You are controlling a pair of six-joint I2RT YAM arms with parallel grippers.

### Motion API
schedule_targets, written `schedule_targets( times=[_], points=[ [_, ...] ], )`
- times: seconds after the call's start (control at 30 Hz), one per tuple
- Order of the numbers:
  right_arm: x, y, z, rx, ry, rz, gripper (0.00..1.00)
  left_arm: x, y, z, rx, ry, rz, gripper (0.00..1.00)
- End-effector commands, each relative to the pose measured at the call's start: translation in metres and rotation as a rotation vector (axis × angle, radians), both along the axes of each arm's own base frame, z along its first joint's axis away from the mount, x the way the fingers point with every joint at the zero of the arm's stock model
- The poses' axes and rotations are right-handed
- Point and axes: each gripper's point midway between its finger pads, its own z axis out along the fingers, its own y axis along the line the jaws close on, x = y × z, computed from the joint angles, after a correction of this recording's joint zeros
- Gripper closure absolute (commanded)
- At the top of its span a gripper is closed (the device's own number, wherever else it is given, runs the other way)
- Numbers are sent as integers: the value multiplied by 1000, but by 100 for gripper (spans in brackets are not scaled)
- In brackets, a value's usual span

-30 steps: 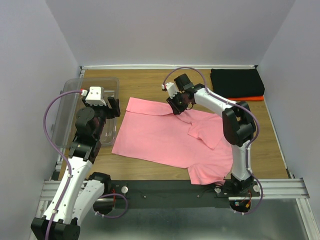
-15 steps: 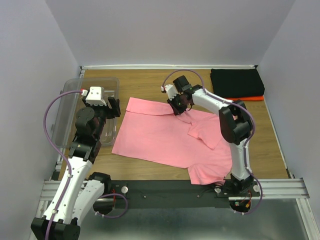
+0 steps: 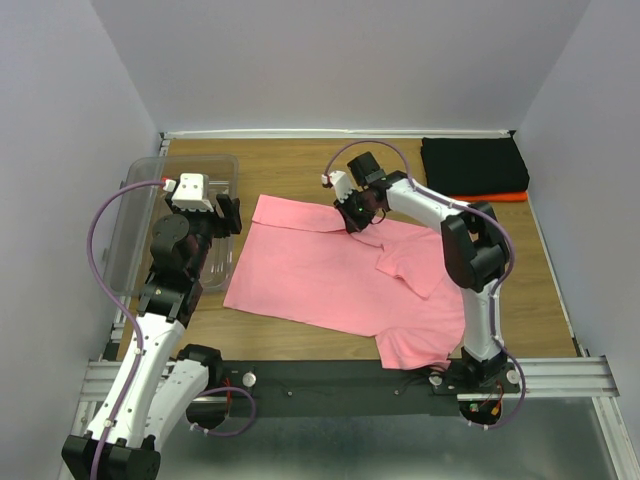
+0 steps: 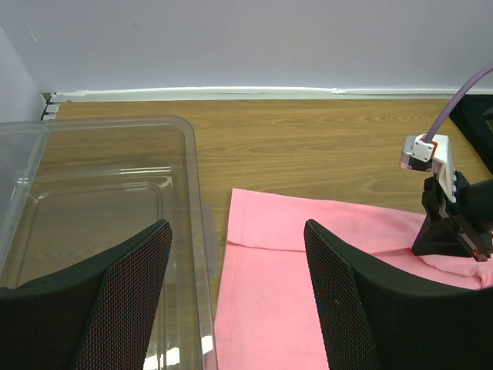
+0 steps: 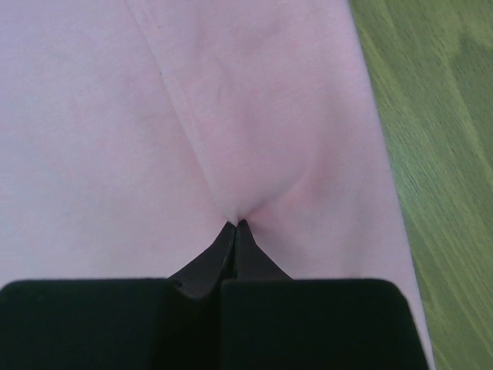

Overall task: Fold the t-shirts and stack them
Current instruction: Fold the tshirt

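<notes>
Pinches shut with the right gripper (image 5: 235, 225) on the inner edge of the folded-over far side of the pink t-shirt (image 3: 320, 275), lying mid-table, long axis far-left to near-right, with the left gripper (image 4: 237, 254) gaping empty near its far-left corner
</notes>
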Motion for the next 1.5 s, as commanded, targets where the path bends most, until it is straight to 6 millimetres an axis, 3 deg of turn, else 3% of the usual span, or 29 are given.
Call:
schedule_targets(
  times=[0.0, 0.13, 0.43, 0.73, 0.87, 0.9, 0.93, 0.97, 1.03, 1.07, 1.13, 1.17, 1.23, 1.27, 1.37, 1.47],
  points=[
    [-8, 7, 14, 45, -6, 41, 99, 0, -1, -1, 11, -7, -14, 22],
    [-9, 8, 16, 51, -4, 43, 99, 0, -1, -2, 12, -5, -15, 22],
    [-21, 7, 1, 32, 60, 70, 96, 0, -2, -2, 11, -5, -17, 22],
    [-43, -2, -9, -5, 131, 115, 75, 0, -2, -2, 11, -5, -18, 22],
    [-47, -16, 19, 38, 118, 84, 64, -1, -2, 1, 11, -14, -23, 22],
    [-44, -21, 44, 84, 87, 56, 61, -2, -3, 4, 7, -23, -27, 22],
    [-40, -30, 53, 102, 79, 25, 58, -3, -3, 4, 7, -25, -29, 22],
    [-28, -58, 59, 119, 74, -57, 52, -4, -3, 6, 6, -31, -32, 22],
    [-18, -93, 82, 186, 55, -168, 51, -6, -4, 9, 4, -41, -38, 22],
    [-9, -140, 77, 206, 66, -293, 50, -7, -5, 12, 2, -49, -41, 22],
    [-9, -184, 83, 255, 51, -423, 51, -10, -6, 16, -3, -65, -53, 22],
    [-12, -227, 67, 256, 57, -547, 51, -11, -7, 18, -5, -71, -58, 22],
    [-15, -267, 60, 243, 37, -704, 50, -14, -7, 22, -8, -86, -62, 22],
    [-12, -298, 60, 245, -8, -795, 49, -14, -7, 24, -10, -90, -61, 22],
    [-19, -338, 49, 278, -14, -971, 49, -18, -14, 28, -13, -106, -104, 22],
    [-21, -347, 43, 319, 7, -1013, 50, -19, -15, 28, -15, -108, -111, 22]
  ],
)
